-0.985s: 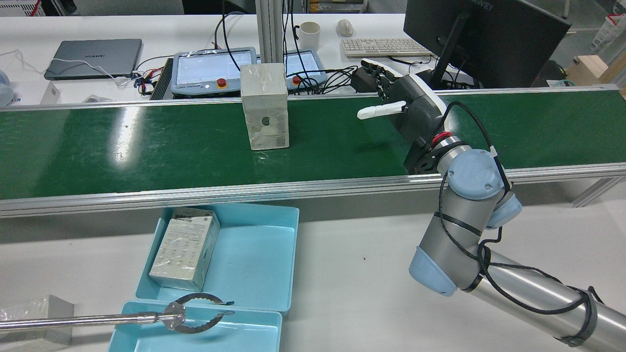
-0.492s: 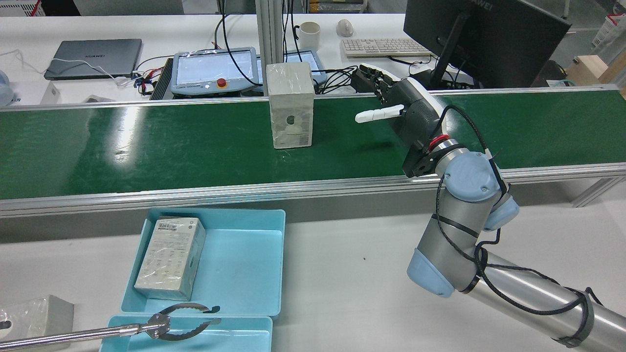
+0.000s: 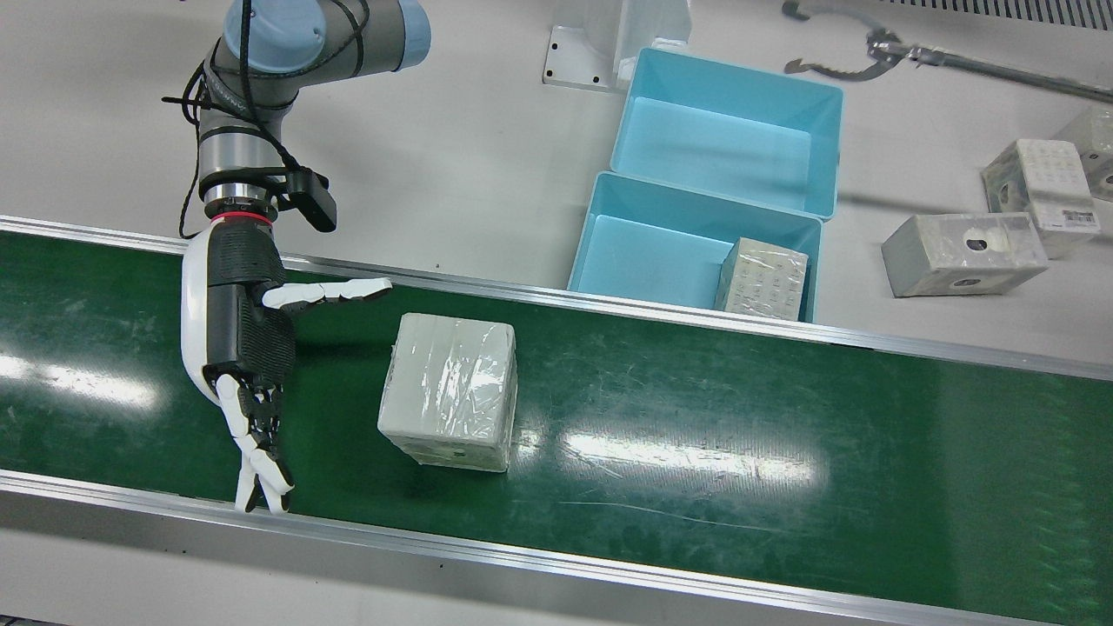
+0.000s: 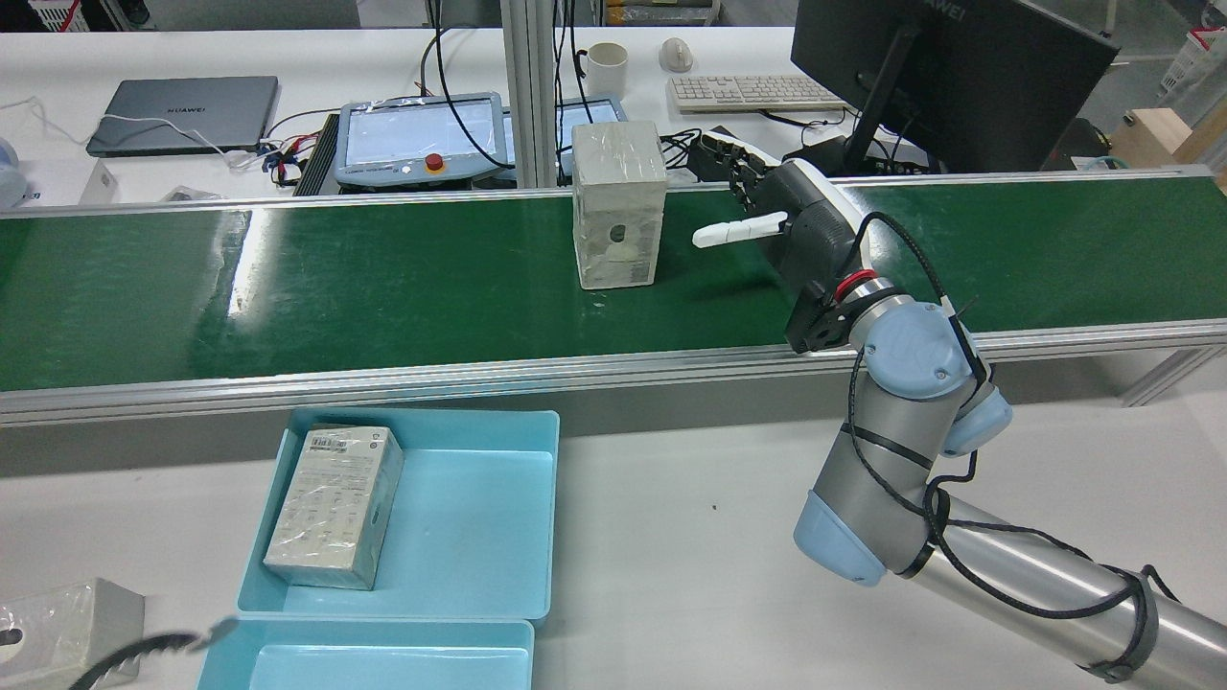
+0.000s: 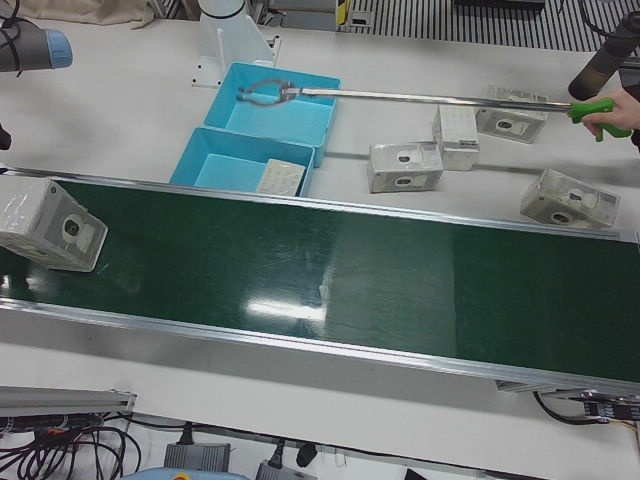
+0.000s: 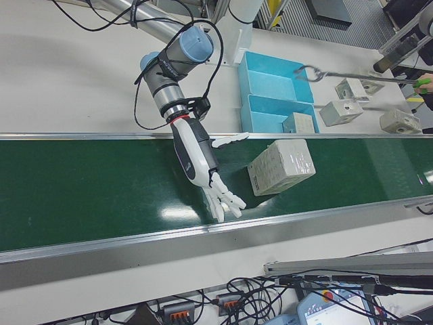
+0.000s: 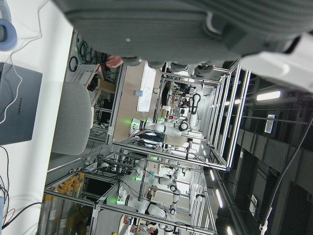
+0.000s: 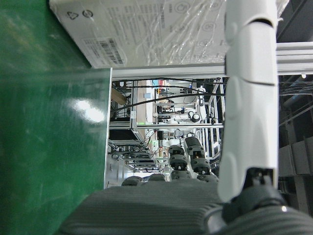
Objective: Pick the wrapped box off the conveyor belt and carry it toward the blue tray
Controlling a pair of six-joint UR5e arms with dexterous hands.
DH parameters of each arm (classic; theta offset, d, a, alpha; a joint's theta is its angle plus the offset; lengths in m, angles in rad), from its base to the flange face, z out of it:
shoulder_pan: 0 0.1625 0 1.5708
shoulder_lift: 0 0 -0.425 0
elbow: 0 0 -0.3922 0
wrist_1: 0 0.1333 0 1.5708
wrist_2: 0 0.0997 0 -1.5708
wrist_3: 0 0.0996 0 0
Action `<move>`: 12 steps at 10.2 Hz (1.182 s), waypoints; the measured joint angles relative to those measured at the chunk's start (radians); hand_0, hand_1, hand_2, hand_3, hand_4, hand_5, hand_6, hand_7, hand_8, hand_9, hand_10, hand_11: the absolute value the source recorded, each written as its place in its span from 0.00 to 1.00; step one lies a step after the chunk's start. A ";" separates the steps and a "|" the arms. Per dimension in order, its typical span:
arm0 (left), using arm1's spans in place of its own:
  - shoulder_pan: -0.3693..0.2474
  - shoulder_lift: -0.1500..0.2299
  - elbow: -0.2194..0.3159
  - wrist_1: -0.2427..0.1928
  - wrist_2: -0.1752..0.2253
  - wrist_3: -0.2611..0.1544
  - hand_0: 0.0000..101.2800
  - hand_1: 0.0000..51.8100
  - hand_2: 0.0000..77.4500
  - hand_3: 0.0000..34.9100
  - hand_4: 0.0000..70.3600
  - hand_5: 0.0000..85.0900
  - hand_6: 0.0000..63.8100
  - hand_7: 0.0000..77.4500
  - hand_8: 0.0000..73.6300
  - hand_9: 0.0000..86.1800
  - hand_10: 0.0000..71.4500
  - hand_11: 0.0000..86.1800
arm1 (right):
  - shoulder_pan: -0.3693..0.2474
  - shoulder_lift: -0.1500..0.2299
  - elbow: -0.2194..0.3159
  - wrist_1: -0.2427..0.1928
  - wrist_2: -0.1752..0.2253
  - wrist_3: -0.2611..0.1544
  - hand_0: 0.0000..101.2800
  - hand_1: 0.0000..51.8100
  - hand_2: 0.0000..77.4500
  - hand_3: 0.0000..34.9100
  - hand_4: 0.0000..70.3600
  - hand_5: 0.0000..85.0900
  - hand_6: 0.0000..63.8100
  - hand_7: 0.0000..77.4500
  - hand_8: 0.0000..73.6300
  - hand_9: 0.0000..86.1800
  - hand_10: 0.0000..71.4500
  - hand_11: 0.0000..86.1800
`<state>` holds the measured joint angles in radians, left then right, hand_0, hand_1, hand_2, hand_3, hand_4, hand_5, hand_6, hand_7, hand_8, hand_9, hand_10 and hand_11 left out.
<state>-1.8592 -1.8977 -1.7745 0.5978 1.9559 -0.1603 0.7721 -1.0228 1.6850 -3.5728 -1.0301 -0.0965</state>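
Right hand: splayed wide, empty, beside upright film-wrapped grey box on green conveyor belt. Risk: slippery film, toppling on contact.

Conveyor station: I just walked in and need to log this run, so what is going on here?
The right hand is open over the green conveyor belt, beside the wrapped box but not touching it. The box stands on the belt, not yet picked. The blue tray beside the belt holds another wrapped box. A person's hand holds a long reacher tool over the far tray.
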 joint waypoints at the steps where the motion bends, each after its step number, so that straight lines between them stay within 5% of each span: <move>1: 0.000 0.000 0.000 0.000 0.000 0.000 0.00 0.00 0.01 0.00 0.00 0.01 0.01 0.01 0.01 0.01 0.01 0.01 | 0.000 0.000 0.000 0.000 0.000 0.000 0.48 0.29 0.06 0.00 0.11 0.16 0.03 0.02 0.00 0.01 0.00 0.01; 5: 0.000 0.000 0.000 0.000 0.000 0.000 0.00 0.00 0.01 0.00 0.00 0.01 0.01 0.01 0.01 0.01 0.01 0.01 | 0.005 -0.002 -0.001 -0.001 0.001 0.006 0.48 0.29 0.06 0.00 0.11 0.16 0.03 0.02 0.00 0.01 0.00 0.01; 10: 0.000 0.000 0.000 0.000 0.000 0.000 0.00 0.00 0.01 0.00 0.00 0.01 0.01 0.01 0.01 0.00 0.01 0.01 | 0.010 -0.002 -0.007 -0.001 0.000 0.001 0.48 0.34 0.21 0.00 0.14 0.18 0.05 0.04 0.00 0.01 0.00 0.01; 12: 0.000 0.000 0.000 0.000 0.000 0.000 0.00 0.00 0.01 0.00 0.00 0.01 0.01 0.01 0.01 0.00 0.01 0.01 | 0.011 0.000 -0.026 -0.001 -0.001 0.002 0.52 0.41 0.36 0.00 0.15 0.33 0.11 0.13 0.00 0.01 0.00 0.01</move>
<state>-1.8592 -1.8977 -1.7745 0.5978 1.9559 -0.1603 0.7834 -1.0227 1.6591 -3.5741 -1.0309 -0.0946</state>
